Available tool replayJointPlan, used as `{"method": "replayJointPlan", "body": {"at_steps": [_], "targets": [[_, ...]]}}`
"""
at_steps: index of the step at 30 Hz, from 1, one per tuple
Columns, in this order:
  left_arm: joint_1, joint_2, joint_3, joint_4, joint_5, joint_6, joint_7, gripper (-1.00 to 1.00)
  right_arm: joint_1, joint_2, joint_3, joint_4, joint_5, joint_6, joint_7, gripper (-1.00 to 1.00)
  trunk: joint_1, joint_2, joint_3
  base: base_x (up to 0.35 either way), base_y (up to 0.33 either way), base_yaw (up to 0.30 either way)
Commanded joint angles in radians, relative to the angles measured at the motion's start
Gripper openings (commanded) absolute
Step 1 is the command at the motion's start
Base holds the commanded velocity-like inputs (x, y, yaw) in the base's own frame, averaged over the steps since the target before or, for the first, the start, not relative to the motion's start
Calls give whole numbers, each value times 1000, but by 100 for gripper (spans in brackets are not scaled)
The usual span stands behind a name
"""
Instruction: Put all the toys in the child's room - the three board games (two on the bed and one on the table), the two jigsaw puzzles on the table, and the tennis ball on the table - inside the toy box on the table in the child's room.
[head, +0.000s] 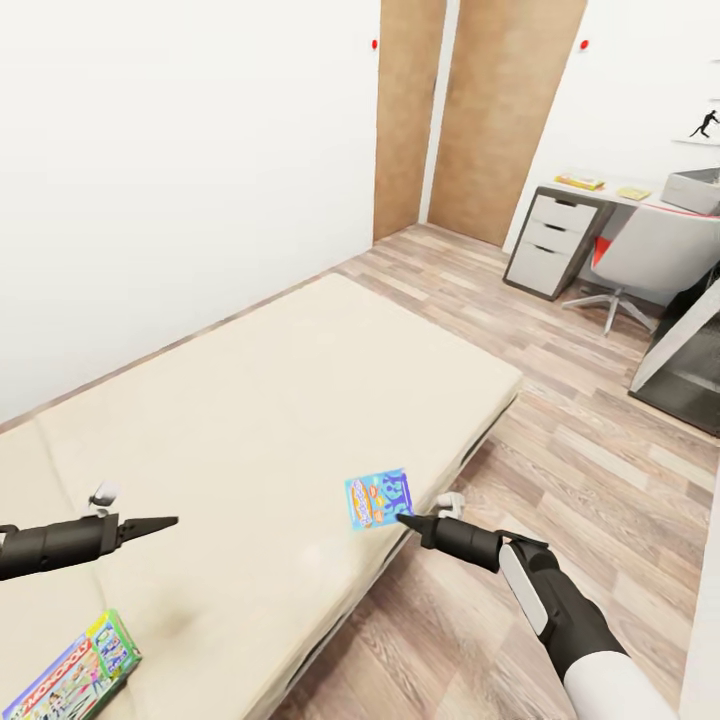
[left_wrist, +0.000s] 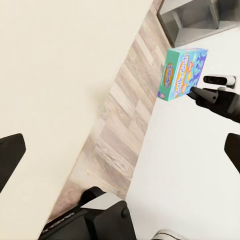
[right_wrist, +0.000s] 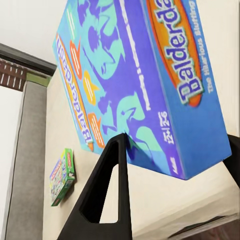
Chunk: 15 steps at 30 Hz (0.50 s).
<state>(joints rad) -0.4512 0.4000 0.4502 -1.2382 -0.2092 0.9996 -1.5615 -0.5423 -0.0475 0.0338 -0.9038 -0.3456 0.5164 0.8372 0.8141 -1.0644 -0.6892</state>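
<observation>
My right gripper (head: 403, 519) is shut on the lower edge of the blue and orange board game (head: 378, 498), holding it tilted near the bed's (head: 300, 400) right edge. In the right wrist view the gripper (right_wrist: 170, 170) has the box's printed cover (right_wrist: 130, 75) between its fingers. The left wrist view takes in the same box (left_wrist: 180, 74) and the right gripper (left_wrist: 192, 92). A white and green board game (head: 70, 675) lies on the mattress at the near left. Over the mattress my left gripper (head: 165, 522) hangs open and empty. Far right, the toy box (head: 695, 190) stands on the table (head: 610, 197).
Two flat yellowish things (head: 580, 181) lie on the table, too small to name. A white swivel chair (head: 650, 250) stands before it, beside grey drawers (head: 555, 245). A dark grey slanted unit (head: 690, 360) stands at the right. Wood floor (head: 560, 450) runs between bed and table.
</observation>
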Motion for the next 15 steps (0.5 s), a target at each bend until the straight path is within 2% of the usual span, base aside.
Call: {"method": "replayJointPlan", "body": {"at_steps": [1,7,15], "targets": [[0,0,2,-1,-10,10,-9,100,-1,-1,2,-1,-9,7,-2,-100,0,-1,-1,0,0,-63],[0,4,6,-1,-7,10,-9,100,0,-1,1,-2,-11,8,0,-100,0,-1,-1,0,0,-73],[0,5,5,-1,-6,7,-9,100,-1,-2,2,-3,-10,6,46,-100,0,-1,4,0,0,-254]]}}
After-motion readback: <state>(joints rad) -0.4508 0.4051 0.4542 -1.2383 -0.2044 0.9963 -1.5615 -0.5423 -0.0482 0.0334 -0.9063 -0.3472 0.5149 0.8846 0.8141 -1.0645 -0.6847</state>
